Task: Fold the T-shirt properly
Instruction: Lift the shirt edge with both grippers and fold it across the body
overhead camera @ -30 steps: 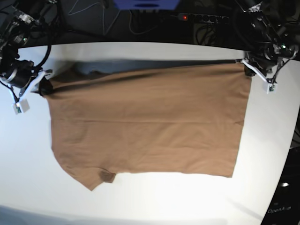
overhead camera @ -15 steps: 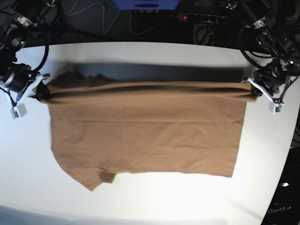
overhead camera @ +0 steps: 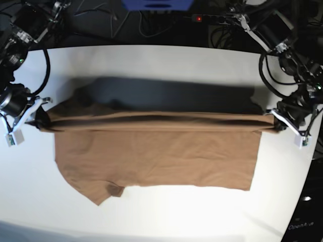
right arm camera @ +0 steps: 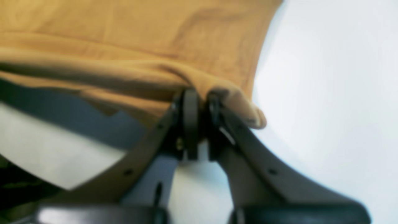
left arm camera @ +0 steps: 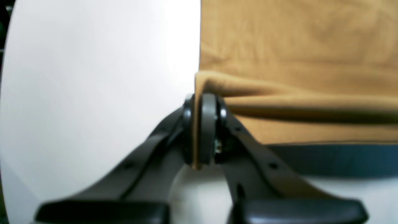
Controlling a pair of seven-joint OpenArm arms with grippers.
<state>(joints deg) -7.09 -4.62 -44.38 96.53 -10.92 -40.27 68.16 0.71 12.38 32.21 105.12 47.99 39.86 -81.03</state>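
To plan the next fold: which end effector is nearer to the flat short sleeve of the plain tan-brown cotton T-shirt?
Right. The right end effector pinches the tan-brown T-shirt near that sleeve; the left end effector pinches the opposite end.

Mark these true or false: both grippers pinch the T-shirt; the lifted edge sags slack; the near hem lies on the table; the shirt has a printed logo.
1. Both the left gripper and right gripper are shut on the T-shirt. True.
2. The lifted edge sags slack. False: it runs taut between the grippers.
3. The near hem lies on the white table. True.
4. The shirt has a printed logo. False: plain tan-brown.
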